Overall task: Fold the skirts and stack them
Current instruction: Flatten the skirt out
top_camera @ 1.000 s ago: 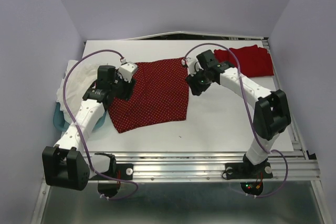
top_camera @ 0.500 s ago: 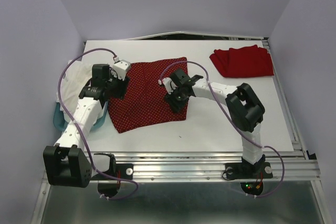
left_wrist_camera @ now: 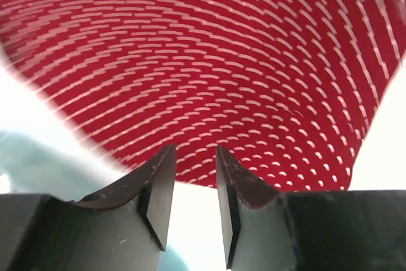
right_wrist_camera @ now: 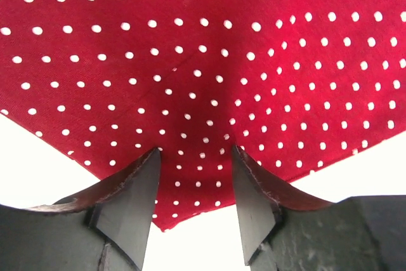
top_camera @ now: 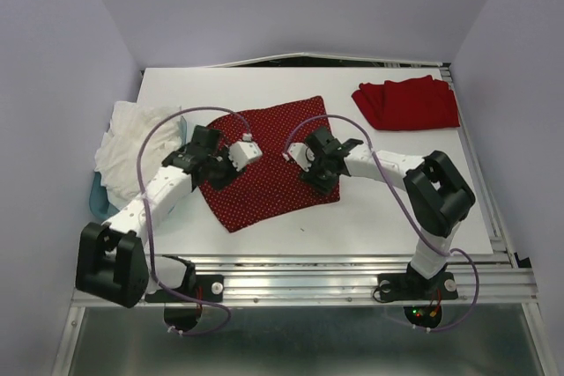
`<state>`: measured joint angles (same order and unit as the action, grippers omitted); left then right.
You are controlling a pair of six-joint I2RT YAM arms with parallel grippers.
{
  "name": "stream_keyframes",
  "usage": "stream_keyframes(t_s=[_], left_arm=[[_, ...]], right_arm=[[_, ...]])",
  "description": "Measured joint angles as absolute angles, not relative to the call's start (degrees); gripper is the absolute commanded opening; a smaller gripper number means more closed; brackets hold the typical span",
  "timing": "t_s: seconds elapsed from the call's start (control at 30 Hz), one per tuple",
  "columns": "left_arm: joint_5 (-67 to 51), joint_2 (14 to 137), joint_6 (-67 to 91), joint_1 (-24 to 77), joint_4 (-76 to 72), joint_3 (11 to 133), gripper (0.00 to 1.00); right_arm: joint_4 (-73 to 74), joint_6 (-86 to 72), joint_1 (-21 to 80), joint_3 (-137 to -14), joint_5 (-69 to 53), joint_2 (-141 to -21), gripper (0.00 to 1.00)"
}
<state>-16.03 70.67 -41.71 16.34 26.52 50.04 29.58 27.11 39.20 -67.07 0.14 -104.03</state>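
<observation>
- Top external: the polka-dot skirt (top_camera: 273,160) lies flat mid-desk (top_camera: 397,209), its long axis running far to near and tilted, with the wide hem toward the arms.
  - It lies between the two claws. The left claw (top_camera: 220,172) is on its left edge and the right claw (top_camera: 322,173) on its right edge, so each arm is equally near its own side.
  - The plain red skirt (top_camera: 407,103) sits folded at the far right corner, well apart and nearer the right arm (the likely stacking place).
  - The arms' own bodies hide both fingertips here.
- Left wrist: the left claw (left_wrist_camera: 195,157) has its fingers drawn nearly together. They are empty above the polka-dot skirt (left_wrist_camera: 222,61), and the cloth arches away beyond. Blur smears the dots into streaks.
- Right wrist: the right claw (right_wrist_camera: 195,150) is half open at the polka-dot skirt (right_wrist_camera: 190,42). Creases pucker toward its tips and a corner hangs between the fingers. The tips themselves are visible against the cloth.
</observation>
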Motion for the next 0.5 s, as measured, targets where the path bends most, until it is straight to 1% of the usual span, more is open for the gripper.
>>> stream_keyframes(t_s=[0.03,0.13,0.2,0.23,0.37,0.5], left_arm=[[-15.5,71.8,-42.5,18.3,26.2,49.1,0.32],[-13.5,81.1,-45.4,25.4,26.4,47.2,0.21],[-12.5,87.5,-47.2,27.1,26.8,47.3,0.18],[-12.1,88.9,-47.7,27.6,26.5,49.3,0.15],[-11.5,91.7,-50.7,29.2,27.4,51.5,0.1],[-10.2,92.9,-52.1,33.4,29.3,52.8,0.04]], right_arm=[[29.9,27.4,38.8,-67.2,0.6,-103.9,0.58],[32.1,27.5,37.3,-69.6,1.2,-103.8,0.6],[33.3,27.3,35.6,-72.5,1.1,-103.2,0.61],[33.5,27.0,33.8,-74.6,1.0,-102.2,0.61],[34.6,25.3,26.0,-78.6,-2.3,-97.7,0.61],[38.0,22.8,14.7,-81.1,-5.3,-94.1,0.61]])
